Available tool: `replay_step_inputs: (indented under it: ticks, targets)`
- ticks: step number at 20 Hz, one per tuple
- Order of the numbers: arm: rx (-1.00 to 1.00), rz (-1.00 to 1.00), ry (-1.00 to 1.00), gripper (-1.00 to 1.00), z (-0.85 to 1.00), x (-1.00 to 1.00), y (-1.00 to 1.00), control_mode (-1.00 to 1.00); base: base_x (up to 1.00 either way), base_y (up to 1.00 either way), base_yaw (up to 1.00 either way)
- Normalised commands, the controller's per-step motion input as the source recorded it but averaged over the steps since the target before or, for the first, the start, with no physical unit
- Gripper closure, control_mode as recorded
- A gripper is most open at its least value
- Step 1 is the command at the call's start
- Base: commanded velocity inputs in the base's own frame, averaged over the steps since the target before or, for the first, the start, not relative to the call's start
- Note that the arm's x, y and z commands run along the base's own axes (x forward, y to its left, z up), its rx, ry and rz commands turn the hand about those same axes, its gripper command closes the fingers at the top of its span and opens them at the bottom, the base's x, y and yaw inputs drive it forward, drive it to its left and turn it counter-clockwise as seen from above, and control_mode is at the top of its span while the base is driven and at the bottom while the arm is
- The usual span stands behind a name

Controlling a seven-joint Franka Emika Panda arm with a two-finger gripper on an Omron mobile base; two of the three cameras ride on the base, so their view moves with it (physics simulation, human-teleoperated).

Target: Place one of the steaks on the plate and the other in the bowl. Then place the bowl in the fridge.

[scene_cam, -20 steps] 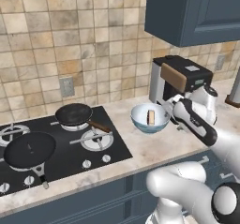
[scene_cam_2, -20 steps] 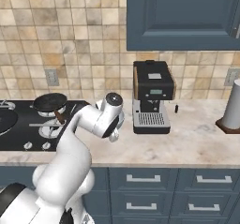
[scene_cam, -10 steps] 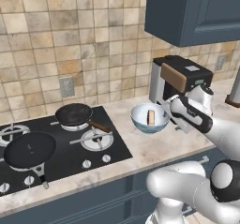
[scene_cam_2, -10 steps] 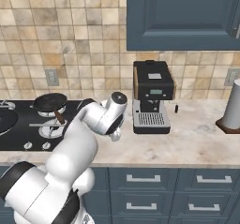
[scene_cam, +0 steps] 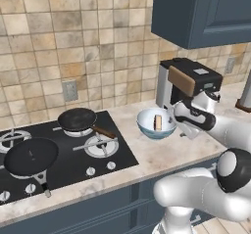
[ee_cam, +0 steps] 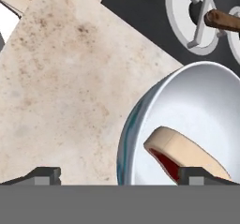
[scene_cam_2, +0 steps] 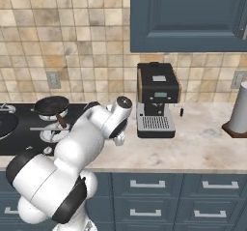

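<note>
The end effector [ee_cam: 119, 175] hangs open above the bowl's [scene_cam: 155, 126] rim, one fingertip [ee_cam: 43, 175] over bare table [ee_cam: 61, 87], the other over the bowl's inside. A steak [ee_cam: 185, 153] leans on edge within the bowl, clear of both fingers. Beyond the bowl lies the hob [scene_cam: 59, 147] with two black pans [scene_cam: 78, 119], and beside it stands the coffee machine [scene_cam: 188, 83].

We see a wall of beige and brown tiles [scene_cam: 73, 47] with a grey socket [scene_cam: 70, 90]. Dark blue upper cabinets [scene_cam: 206, 8] hang above a speckled stone counter [scene_cam_2: 193, 150], and blue drawers [scene_cam_2: 144, 186] with silver handles stand below it.
</note>
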Motion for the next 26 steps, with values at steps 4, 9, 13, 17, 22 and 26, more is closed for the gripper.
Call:
replay_step_inputs:
  ticks: [4, 9, 13, 17, 22, 26]
  targets:
    - [0.02, -0.03, 0.03, -1.0, -0.13, 0.21, 0.0, -1.0, 0.0, 0.0, 0.0]
    - [0.02, -0.04, 0.03, -1.0, -0.1, 0.16, 0.0, -1.0, 0.0, 0.0, 0.0]
    - [0.02, -0.04, 0.03, -1.0, -0.13, 0.12, 0.0, -1.0, 0.0, 0.0, 0.0]
    - [0.01, -0.05, 0.03, -1.0, -0.14, 0.13, 0.0, -1.0, 0.0, 0.0, 0.0]
    - [0.0, -0.05, 0.05, -1.0, -0.18, 0.14, 0.0, -1.0, 0.0, 0.0, 0.0]
    - [0.0, -0.05, 0.05, -1.0, -0.19, 0.09, 0.0, -1.0, 0.0, 0.0, 0.0]
